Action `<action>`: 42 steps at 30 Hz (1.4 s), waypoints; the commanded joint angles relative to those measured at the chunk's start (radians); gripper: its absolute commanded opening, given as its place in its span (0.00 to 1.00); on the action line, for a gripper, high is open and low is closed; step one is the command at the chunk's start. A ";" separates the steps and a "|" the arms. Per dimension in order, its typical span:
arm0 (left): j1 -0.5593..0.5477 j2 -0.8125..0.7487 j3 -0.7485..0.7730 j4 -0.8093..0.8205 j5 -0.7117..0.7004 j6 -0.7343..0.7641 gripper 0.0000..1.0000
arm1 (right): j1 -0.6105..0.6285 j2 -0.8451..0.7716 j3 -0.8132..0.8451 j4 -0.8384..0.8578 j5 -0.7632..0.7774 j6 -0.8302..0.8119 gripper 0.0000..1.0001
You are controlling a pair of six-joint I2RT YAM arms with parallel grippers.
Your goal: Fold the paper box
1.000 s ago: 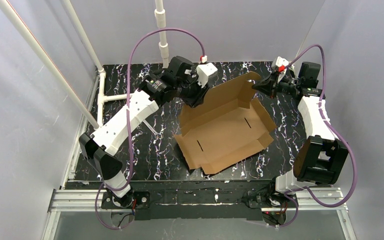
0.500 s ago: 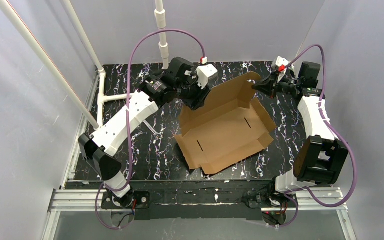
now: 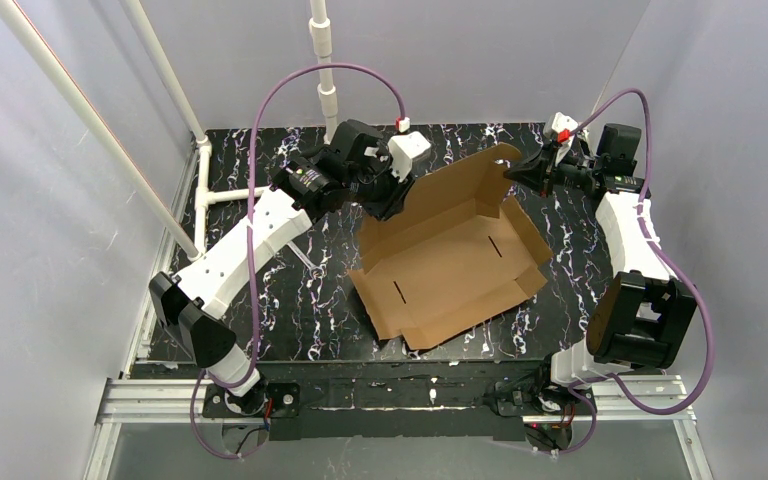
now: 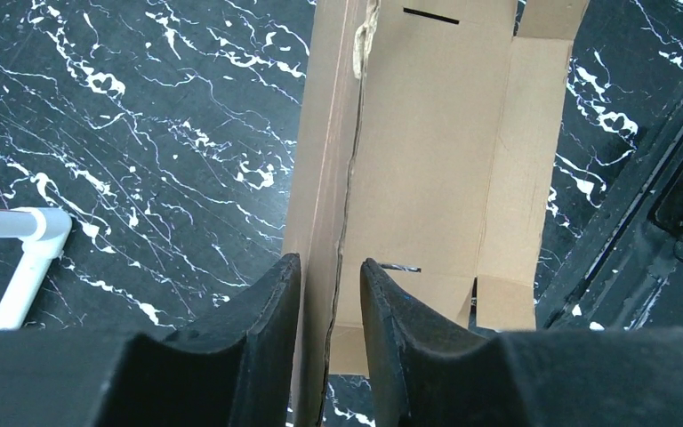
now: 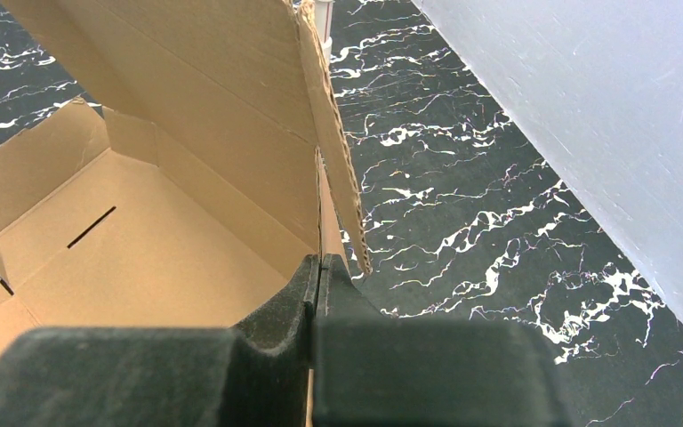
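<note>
The paper box (image 3: 450, 255) is a brown cardboard sheet lying partly folded mid-table, its far panel raised. My left gripper (image 3: 392, 205) is at the box's far-left corner. In the left wrist view the left gripper (image 4: 331, 267) stands open astride the upright side wall of the paper box (image 4: 436, 133); the left finger is against the wall and the right finger stands apart from it. My right gripper (image 3: 513, 172) is at the far-right corner. In the right wrist view the right gripper (image 5: 318, 262) is shut on the thin edge of a raised flap of the paper box (image 5: 142, 231).
A white pipe frame (image 3: 222, 195) lies at the table's far left, and its elbow (image 4: 27, 258) shows left of the left fingers. Grey walls enclose the table; the right wall (image 5: 587, 107) runs close beside the right gripper. The table top (image 3: 290, 290) is black marble-patterned.
The left arm has shifted a little to the left and its wrist has turned slightly at the box's corner. The box and the right arm have not moved.
</note>
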 commanded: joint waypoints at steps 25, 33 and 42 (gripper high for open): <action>-0.004 -0.061 0.069 -0.023 0.002 -0.092 0.28 | 0.017 -0.002 0.018 0.028 -0.010 0.024 0.01; -0.010 -0.052 0.064 -0.041 -0.009 -0.079 0.26 | 0.019 0.003 0.019 0.029 -0.005 0.025 0.01; -0.017 -0.043 0.066 -0.051 -0.042 -0.067 0.19 | 0.022 0.001 0.019 0.031 -0.004 0.028 0.01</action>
